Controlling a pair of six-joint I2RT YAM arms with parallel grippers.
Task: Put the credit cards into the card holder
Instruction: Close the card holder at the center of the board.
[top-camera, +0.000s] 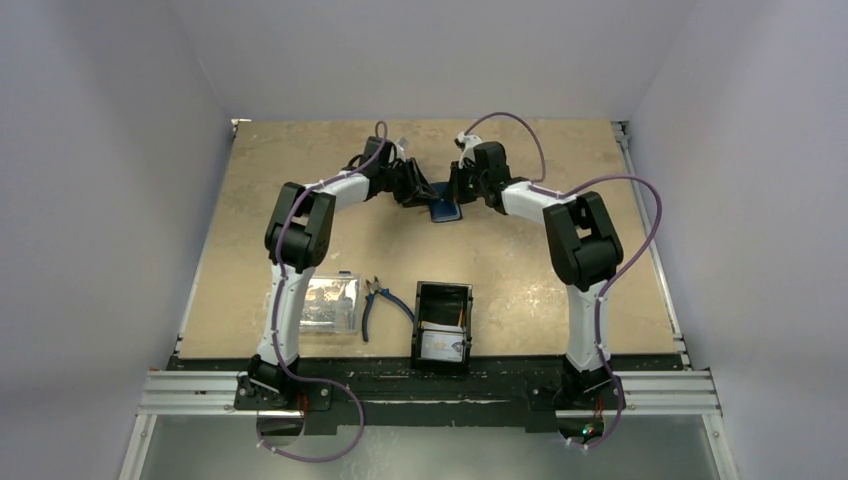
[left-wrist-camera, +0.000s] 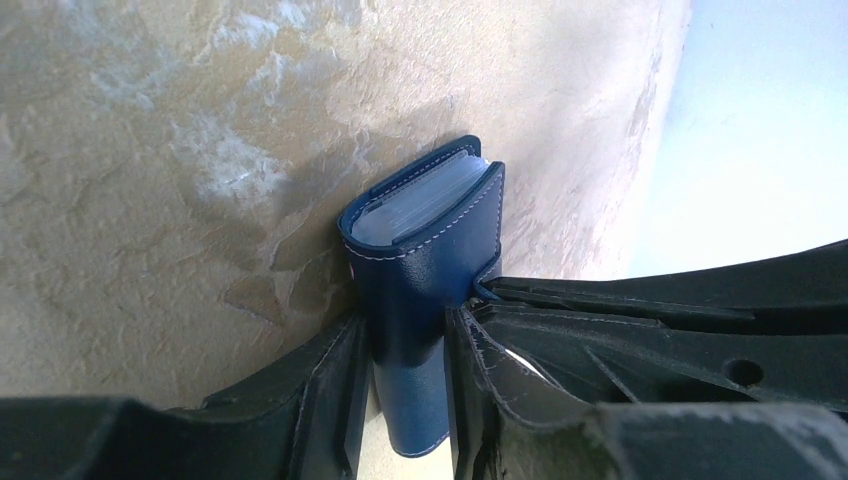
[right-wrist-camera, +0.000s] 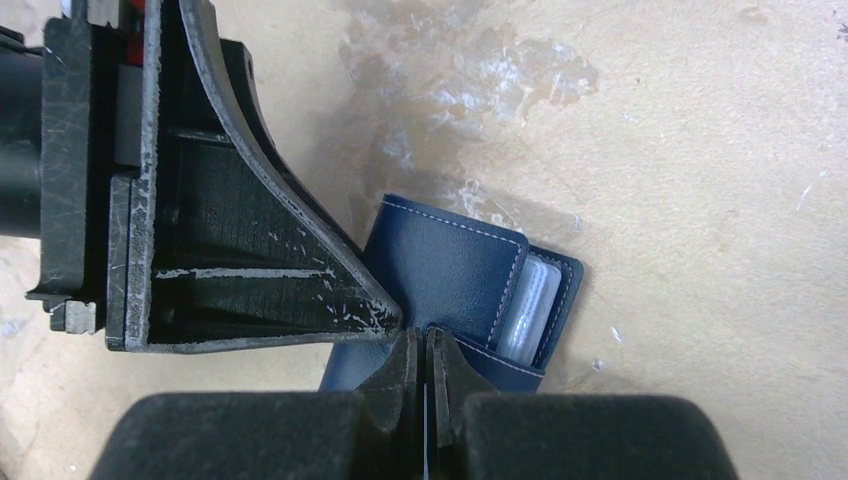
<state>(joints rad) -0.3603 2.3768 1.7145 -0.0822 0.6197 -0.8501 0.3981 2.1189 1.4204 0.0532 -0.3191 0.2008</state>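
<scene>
At the far middle of the bench (top-camera: 520, 290) both arms meet on the navy card holder (left-wrist-camera: 425, 280). The left jaws stand partly open and clamp the folded holder across its two faces. Clear plastic sleeves (left-wrist-camera: 420, 208) show edge-on inside it. The right jaws are pressed fully together, their tips nipping a thin blue leaf at the holder's edge. Nearer the arm bases a black tray (top-camera: 443, 290) holds a white card (top-camera: 443, 345). To its left lie blue-handled pliers (top-camera: 378, 303) and, just beyond them, a clear plastic box (top-camera: 330, 305).
</scene>
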